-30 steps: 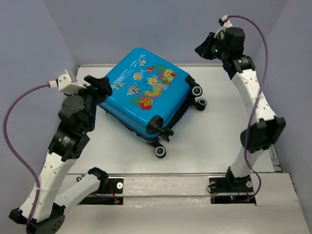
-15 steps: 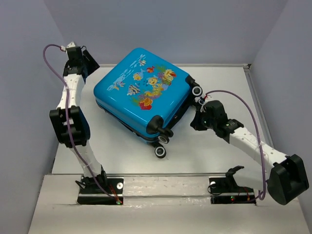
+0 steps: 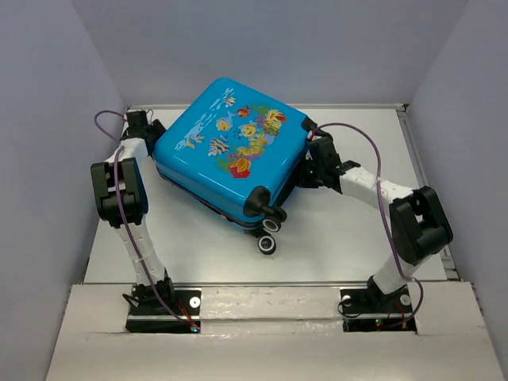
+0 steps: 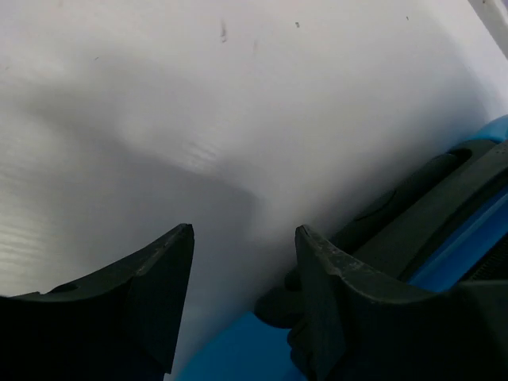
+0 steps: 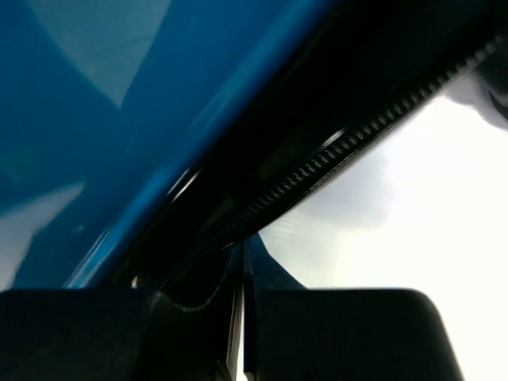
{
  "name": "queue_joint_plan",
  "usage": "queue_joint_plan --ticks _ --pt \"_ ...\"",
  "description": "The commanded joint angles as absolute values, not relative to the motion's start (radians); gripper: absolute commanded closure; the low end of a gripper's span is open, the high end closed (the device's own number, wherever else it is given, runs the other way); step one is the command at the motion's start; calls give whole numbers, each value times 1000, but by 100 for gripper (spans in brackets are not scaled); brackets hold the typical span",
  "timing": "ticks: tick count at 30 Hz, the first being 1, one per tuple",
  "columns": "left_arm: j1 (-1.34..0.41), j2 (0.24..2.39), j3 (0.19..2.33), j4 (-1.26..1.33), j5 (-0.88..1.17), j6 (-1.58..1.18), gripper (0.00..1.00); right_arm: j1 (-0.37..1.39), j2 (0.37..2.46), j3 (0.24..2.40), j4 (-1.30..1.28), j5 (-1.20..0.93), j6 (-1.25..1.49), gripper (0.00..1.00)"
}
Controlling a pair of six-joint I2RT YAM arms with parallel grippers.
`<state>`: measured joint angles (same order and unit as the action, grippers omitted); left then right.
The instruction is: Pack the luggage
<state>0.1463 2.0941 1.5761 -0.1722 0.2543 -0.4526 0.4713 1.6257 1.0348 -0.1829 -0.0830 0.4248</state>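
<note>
R pincer (image 5: 242,248) is clenched, pressed against the zipper band (image 5: 341,163) of the luggage (image 3: 230,147); whether it pinches a pull, I cannot tell. Luggage lies at table (image 3: 341,230) centre, wheel end toward R arm, which is nearer. L pincer (image 4: 242,238), at the far-left corner, is open and empty.

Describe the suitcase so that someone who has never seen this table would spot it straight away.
On the white table, between the black-and-white left arm and right arm, a small hard-shell suitcase lies diagonally with its printed face up. It is the only brightly coloured thing there: bright blue with cartoon fish and coral, and black wheels at its near end.
</note>
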Motion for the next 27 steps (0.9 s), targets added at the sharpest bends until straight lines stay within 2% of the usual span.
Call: queue_joint_plan --ticks 1,3,5,6,7,9,10,12,13,15,16,18,20,21,22,23,24,27 --pt "68 1860 1275 -52 341 -521 37 480 1776 1337 64 -202 394 93" --pt "10 1737 1088 33 322 -557 37 480 1845 1520 43 -298 388 93" --pt "-47 1648 905 80 275 -589 37 471 1957 1671 -58 -346 385 85" --pt "-69 1605 847 113 272 -597 37 471 1997 1748 -92 -383 384 75" --pt "-99 1509 783 132 276 -606 37 457 2032 1901 -130 -402 388 47" --pt "-136 1398 619 166 273 -629 37 416 2143 2068 -300 -448 391 22" --pt "-167 1277 544 152 265 -627 37 385 2184 2201 -408 -468 382 10" --pt "-182 1134 478 102 252 -643 37 353 2187 2278 -482 -439 364 7" --pt "-189 983 456 78 247 -656 36 336 2177 2290 -504 -427 345 6" --pt "-195 852 454 -7 207 -667 34 289 2116 2275 -534 -435 334 6" --pt "-196 756 468 -47 178 -663 33 275 2094 2266 -551 -442 319 6" --pt "-199 697 512 -103 164 -654 33 265 2053 2257 -574 -443 295 11" --pt "-201 643 531 -146 176 -646 33 265 1955 2159 -581 -483 239 27" --pt "-201 632 531 -146 178 -641 33 265 1910 2099 -577 -483 232 39" --pt "-201 618 529 -146 181 -641 33 265 1799 2020 -562 -511 219 66" --pt "-201 620 534 -143 193 -635 33 314 1726 1917 -475 -517 207 75" --pt "-201 630 538 -132 201 -629 33 345 1571 1671 -409 -497 189 91" --pt "-201 670 564 -86 202 -607 31 477 1351 1287 -119 -480 181 93"
